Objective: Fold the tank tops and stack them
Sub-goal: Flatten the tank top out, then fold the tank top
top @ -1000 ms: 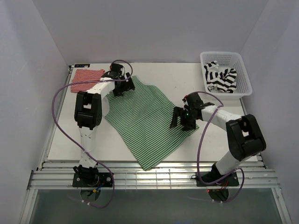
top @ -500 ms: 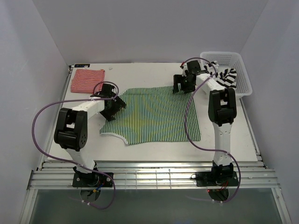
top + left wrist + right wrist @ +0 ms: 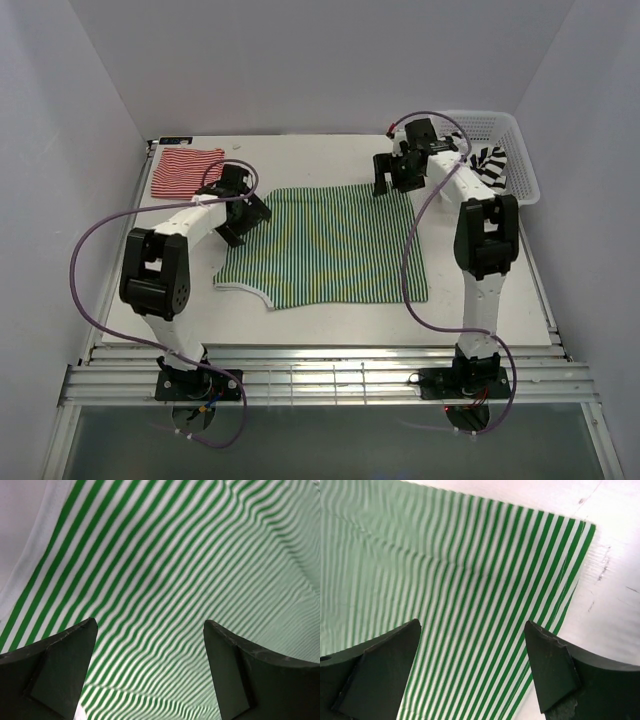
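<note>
From above I count three tank tops, one basket and two arms. The green-and-white tank top (image 3: pixel 325 245) lies spread flat in the middle of the desk (image 3: pixel 500 300). It is roughly rectangular, with a curved scoop cut into its lower left edge. The red-and-white tank top (image 3: pixel 185 172) is a small folded square at the upper left, near the desk's far corner and apart from the green one. The black-and-white tank top (image 3: pixel 487 165) is bunched in the white lattice basket (image 3: pixel 527 180) at the upper right, partly hidden by the right arm. The left gripper (image 3: pixel 247 222) hovers at the green top's upper left corner and the right gripper (image 3: pixel 394 186) at its upper right corner. Both have their jaws spread wide with nothing between them. Bare desk runs along the bottom and right of the cloth, and two purple cables (image 3: pixel 90 260) loop beside the arms.

In the left wrist view, the left gripper (image 3: pixel 150 624) shows two dark wedge fingers well apart over the green top (image 3: pixel 175 555). The cloth is thin and finely striped, with soft ripples. A plain white hem band runs along its upper left edge, with pale desk (image 3: pixel 15 520) beyond.

In the right wrist view, the right gripper (image 3: pixel 472 625) is equally wide and empty. Below it the striped cloth (image 3: pixel 445 555) ends in a crisp corner at the upper right. Past that lies scuffed white desk (image 3: pixel 610 555). Neither gripper touches the fabric.
</note>
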You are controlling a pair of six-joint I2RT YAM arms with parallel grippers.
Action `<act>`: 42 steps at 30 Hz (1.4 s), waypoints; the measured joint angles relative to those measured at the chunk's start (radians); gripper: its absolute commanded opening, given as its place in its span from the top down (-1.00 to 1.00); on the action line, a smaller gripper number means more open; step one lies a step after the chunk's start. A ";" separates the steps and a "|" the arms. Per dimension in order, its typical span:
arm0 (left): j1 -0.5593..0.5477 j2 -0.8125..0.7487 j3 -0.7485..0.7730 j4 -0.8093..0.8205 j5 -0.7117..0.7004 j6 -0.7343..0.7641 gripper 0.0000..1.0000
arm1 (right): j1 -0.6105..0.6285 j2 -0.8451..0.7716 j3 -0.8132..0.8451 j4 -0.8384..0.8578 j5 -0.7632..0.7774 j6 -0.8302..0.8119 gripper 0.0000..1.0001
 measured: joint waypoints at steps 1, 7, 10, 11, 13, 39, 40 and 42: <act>-0.003 -0.020 0.000 -0.014 0.003 0.005 -0.96 | 0.004 -0.057 -0.036 0.004 0.001 0.001 -0.80; -0.058 -0.296 -0.109 -0.066 0.046 0.024 -0.96 | 0.038 -0.610 -0.508 0.186 0.002 0.121 -0.80; -0.100 -0.466 -0.242 -0.080 0.089 0.014 -0.96 | 0.043 -0.875 -0.760 0.251 0.014 0.202 -0.80; -0.116 -0.507 -0.285 -0.084 0.101 0.006 -0.96 | 0.042 -0.942 -0.832 0.258 0.024 0.228 -0.80; -0.156 -0.550 -0.364 -0.097 0.124 -0.015 -0.96 | 0.040 -1.042 -0.961 0.268 0.053 0.273 -0.80; -0.201 -0.484 -0.639 0.006 0.227 -0.168 0.39 | 0.033 -1.125 -1.265 0.217 0.196 0.407 -0.80; -0.201 -0.481 -0.641 0.013 0.230 -0.167 0.48 | 0.032 -1.122 -1.272 0.218 0.201 0.408 -0.80; -0.201 -0.469 -0.644 0.028 0.243 -0.166 0.71 | 0.028 -1.119 -1.286 0.216 0.211 0.408 -0.80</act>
